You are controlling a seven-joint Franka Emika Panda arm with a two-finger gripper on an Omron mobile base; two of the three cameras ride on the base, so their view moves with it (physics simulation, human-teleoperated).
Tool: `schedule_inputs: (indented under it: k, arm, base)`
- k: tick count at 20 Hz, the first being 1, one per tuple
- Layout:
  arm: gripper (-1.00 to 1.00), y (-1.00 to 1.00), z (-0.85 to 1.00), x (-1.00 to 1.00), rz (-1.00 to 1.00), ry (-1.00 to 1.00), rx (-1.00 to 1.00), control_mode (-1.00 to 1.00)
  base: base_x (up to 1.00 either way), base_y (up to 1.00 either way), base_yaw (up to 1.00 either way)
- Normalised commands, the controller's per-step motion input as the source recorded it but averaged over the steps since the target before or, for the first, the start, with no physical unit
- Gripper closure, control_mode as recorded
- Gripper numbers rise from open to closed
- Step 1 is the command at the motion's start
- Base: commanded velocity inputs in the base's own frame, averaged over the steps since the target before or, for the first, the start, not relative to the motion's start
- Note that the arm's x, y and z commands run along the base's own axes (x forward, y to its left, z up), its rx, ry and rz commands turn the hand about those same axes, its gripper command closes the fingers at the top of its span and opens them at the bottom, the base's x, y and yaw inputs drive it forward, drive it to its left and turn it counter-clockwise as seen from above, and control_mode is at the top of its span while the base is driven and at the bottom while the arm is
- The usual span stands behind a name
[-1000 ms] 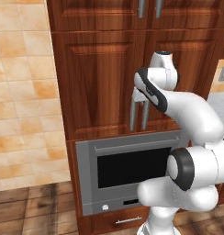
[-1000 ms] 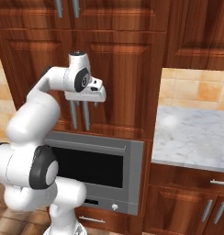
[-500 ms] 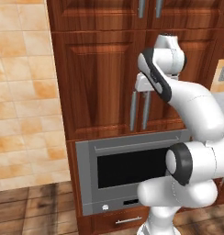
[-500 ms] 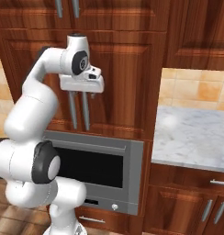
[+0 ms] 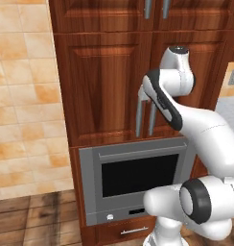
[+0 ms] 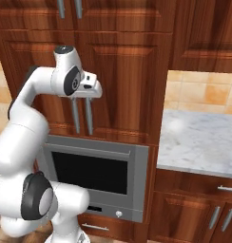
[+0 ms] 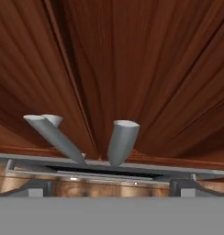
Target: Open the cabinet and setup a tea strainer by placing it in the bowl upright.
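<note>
In the left base view, the cabinet (image 5: 109, 81) stood shut above the oven (image 5: 138, 178), both doors closed. Its two grey handles (image 5: 145, 115) ran down side by side where the doors meet. The arm (image 5: 186, 115) reached up from the lower right, and the gripper (image 5: 144, 92) sat close in front of the handles' upper ends; its fingers could not be made out there.

In the right base view, the gripper (image 6: 91, 90) was level with the top of the handles (image 6: 82, 116), just in front of the cabinet (image 6: 122, 80). A marble counter (image 6: 203, 142) lay to the right.

In the hand view, the fingertips (image 7: 185, 187) stood wide apart near the two lower corners, holding nothing. Both handles (image 7: 86, 137) lay between them, against the door (image 7: 146, 69).
</note>
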Motion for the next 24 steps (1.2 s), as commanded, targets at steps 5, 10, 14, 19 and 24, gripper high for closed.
schedule_inputs:
  k: [5,10,14,19,24]
  arm:
    - [-1.00,0.00,-0.02,0.00,0.00,-0.23,-0.01,-1.00]
    - [-1.00,-0.08,-0.08,0.00,0.00,-0.06,0.00,-1.00]
    - [-1.00,-0.17,-0.30,0.09,-0.06,-0.08,-0.02,-1.00]
    - [-1.00,-0.17,-0.25,0.23,-0.05,-0.03,0.00,-1.00]
    - [-1.00,-0.01,-0.06,0.40,-0.01,0.00,0.00,-1.00]
  base:
    - [0.00,0.00,0.00]
    - [0.00,0.00,0.00]
    - [0.00,0.00,0.00]
    - [0.00,0.00,0.00]
    - [0.00,0.00,0.00]
